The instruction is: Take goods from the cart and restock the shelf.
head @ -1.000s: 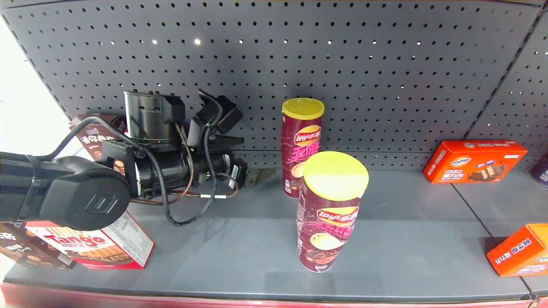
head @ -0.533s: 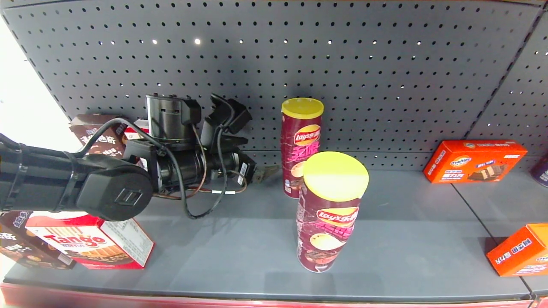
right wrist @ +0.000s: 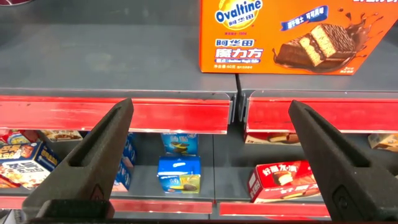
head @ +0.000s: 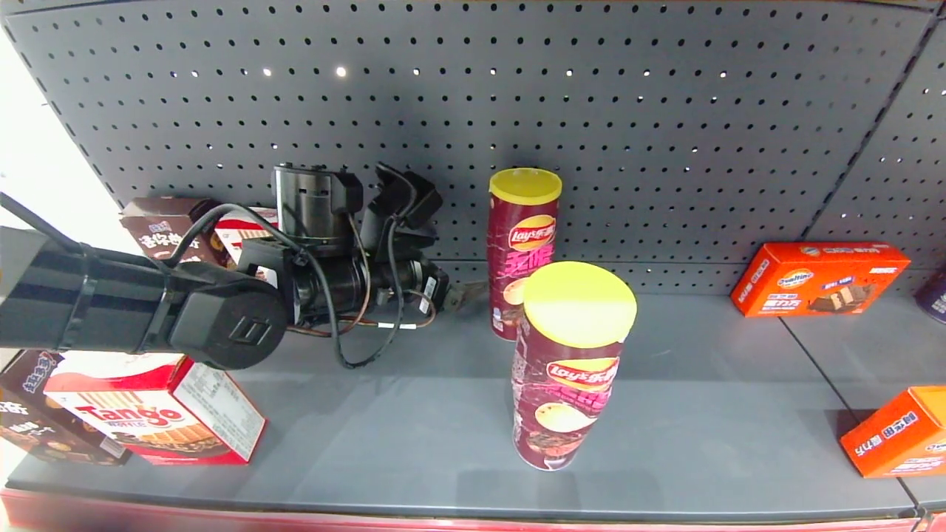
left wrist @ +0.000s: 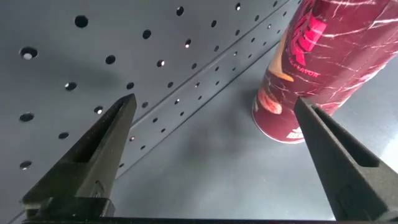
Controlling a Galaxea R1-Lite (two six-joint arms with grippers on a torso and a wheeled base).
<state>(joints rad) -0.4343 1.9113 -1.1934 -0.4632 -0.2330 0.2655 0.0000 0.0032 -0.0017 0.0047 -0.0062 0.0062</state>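
Two maroon chips cans with yellow lids stand upright on the grey shelf. The rear can is near the pegboard and the front can is closer to the shelf edge. My left gripper lies low over the shelf, just left of the rear can's base. In the left wrist view this gripper is open with nothing between its fingers, and the rear can stands off to one side of the gap. My right gripper is open and empty, facing the shelf front below an orange box.
A red wafer box and brown boxes sit at the left of the shelf under and behind my left arm. Orange boxes lie at the right. The red shelf edge strip has stocked lower shelves beneath.
My left arm has slid rightward along the back of the shelf, bringing its gripper closer to the rear can's base. The rear can has shifted slightly to the right; the front can has not moved.
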